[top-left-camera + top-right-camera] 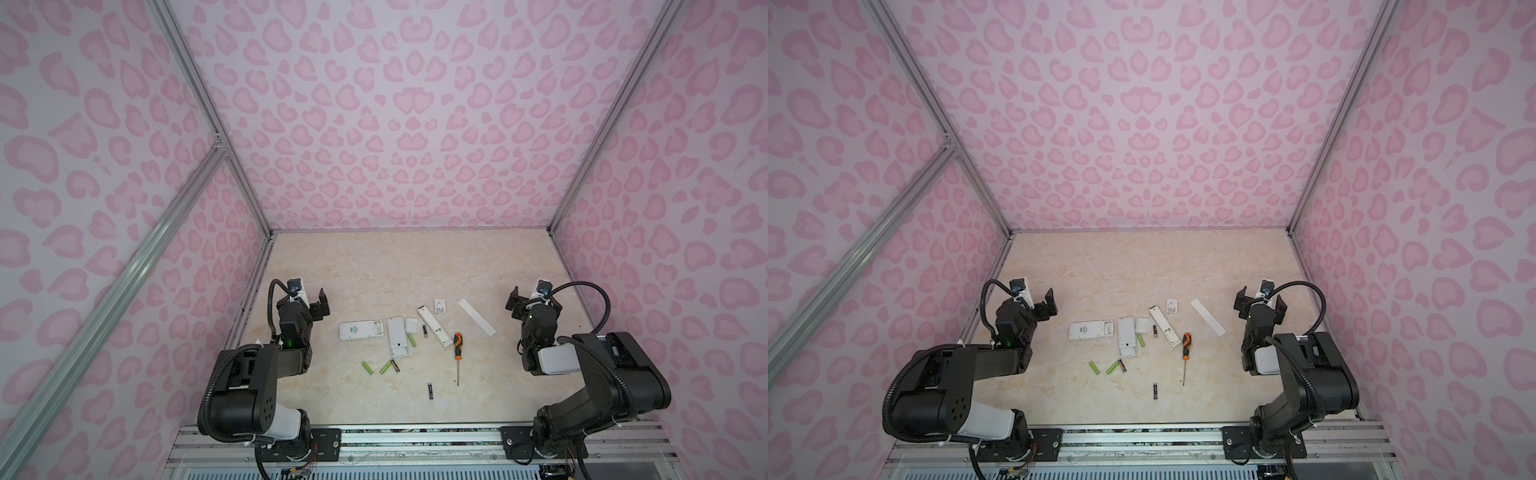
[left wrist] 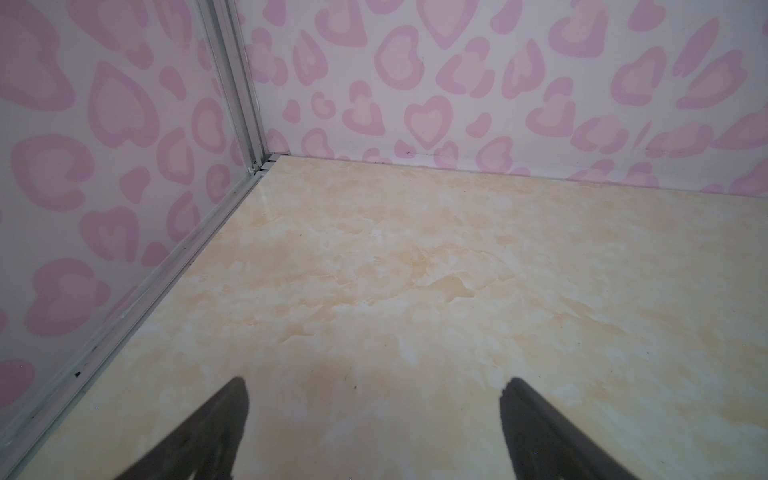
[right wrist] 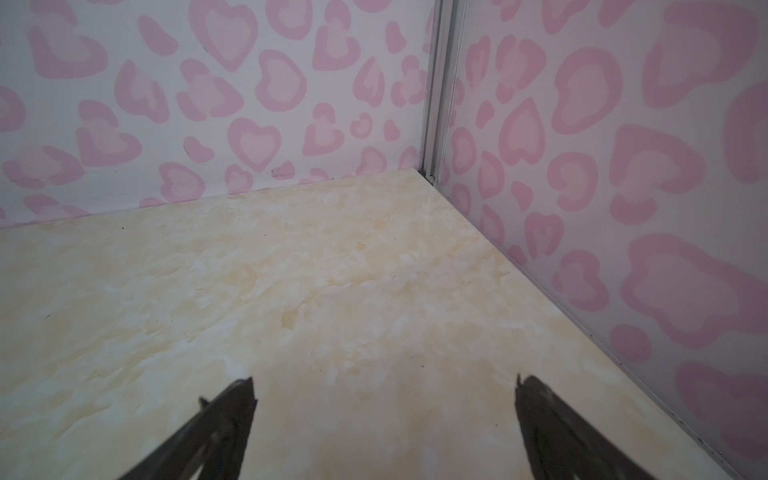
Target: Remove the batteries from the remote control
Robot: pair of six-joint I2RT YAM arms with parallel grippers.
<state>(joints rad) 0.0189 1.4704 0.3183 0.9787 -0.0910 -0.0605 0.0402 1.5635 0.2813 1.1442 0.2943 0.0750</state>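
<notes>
**Cells look unloaded, both tools parked empty**

My left tool (image 2: 374, 388) and my right tool (image 3: 384, 384) both stand wide open with nothing between the fingers. Each hangs at its own side over bare surface (image 1: 374, 270), well apart from the work.

In both top views the batteries (image 1: 385, 367) lie loose on the surface around three white remotes (image 1: 397, 336). Two green and one black lie near the front end of the middle remote, and a green and a black lie beside it. A lone black cell (image 1: 430, 391) lies nearer my base. The remotes lie back-up with their covers (image 1: 411, 325) off, and the screwdriver (image 1: 457, 347) lies just right of them.

I judge the unloading as good as finished. At this size I cannot tell whether any compartment hides another cell, and the wide remote shows a green patch. The next move, if there is one, calls for a closer look there. After that it needs a narrow pinch on a small round cell that will want to roll.
</notes>
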